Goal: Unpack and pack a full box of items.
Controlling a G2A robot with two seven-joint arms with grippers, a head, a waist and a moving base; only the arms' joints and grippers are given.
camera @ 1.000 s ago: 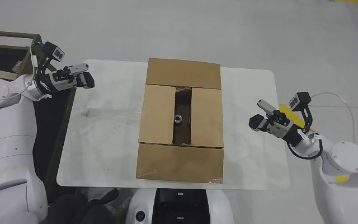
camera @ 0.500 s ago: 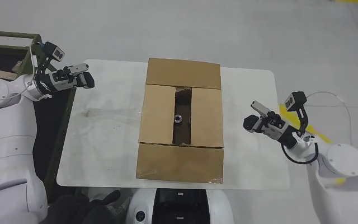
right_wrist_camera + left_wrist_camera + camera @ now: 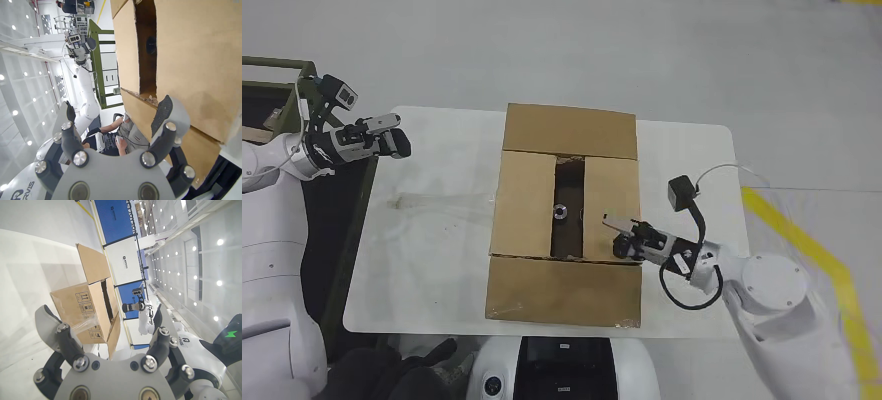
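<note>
Beneath the right gripper [image 3: 616,232], the box [image 3: 524,205]

The box [image 3: 542,205] lies under the right claw [image 3: 616,232], a round item [image 3: 560,211] in its gap just beside. The left claw [image 3: 402,138] is well apart from both.

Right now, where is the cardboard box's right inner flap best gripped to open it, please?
I'd pinch the right inner flap's free long edge beside the central gap, from above: it lies flat, hinged along its outer side, so only that edge offers a lip.
</note>
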